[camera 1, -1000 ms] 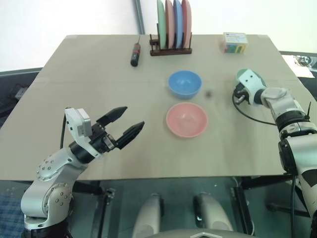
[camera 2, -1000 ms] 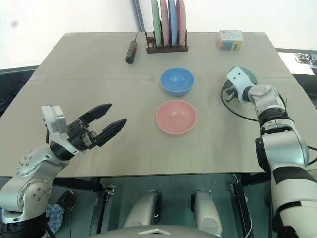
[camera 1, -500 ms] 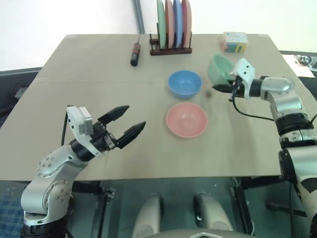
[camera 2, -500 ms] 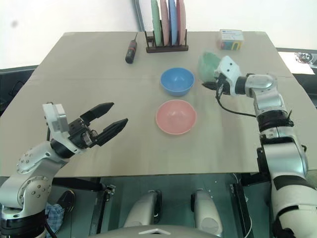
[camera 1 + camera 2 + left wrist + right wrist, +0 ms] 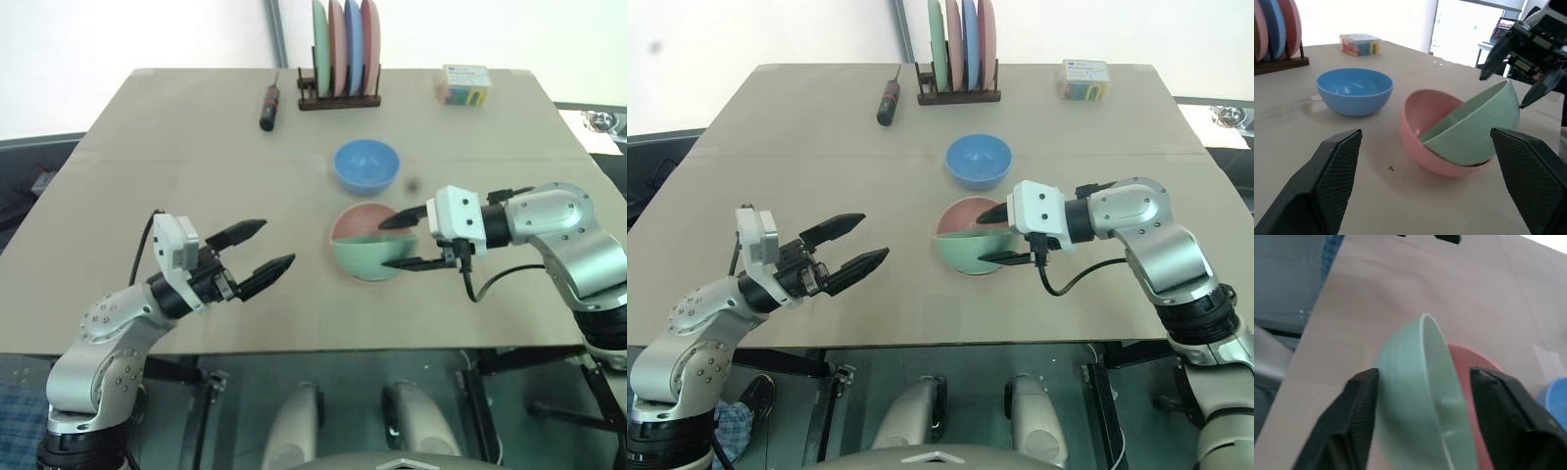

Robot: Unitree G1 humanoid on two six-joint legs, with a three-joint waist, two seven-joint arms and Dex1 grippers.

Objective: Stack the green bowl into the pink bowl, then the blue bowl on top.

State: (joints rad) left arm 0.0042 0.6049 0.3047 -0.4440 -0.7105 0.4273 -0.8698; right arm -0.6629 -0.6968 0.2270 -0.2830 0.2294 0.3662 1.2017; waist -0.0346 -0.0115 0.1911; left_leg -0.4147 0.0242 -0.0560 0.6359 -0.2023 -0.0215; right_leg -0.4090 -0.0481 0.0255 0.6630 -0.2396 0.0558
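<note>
No words or numbers can be read anywhere. The small colourful cardboard box (image 5: 463, 84), to the right of the dark wooden plate rack (image 5: 338, 98), has printing on it, but it is too tiny to read.

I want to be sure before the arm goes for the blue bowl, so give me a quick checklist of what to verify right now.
1. Green bowl inside pink bowl: ok, it is in.
2. Green bowl seated level: not ok, it sits tilted, one edge high above the pink rim.
3. Right gripper released: ok, fingers spread either side of the green bowl; contact cannot tell.
4. Blue bowl upright and free on the table: ok.
5. Left gripper out of the way: ok, open, off to the left of the bowls.
6. Pink bowl resting flat: cannot tell, it looks tipped in the left wrist view.
</note>
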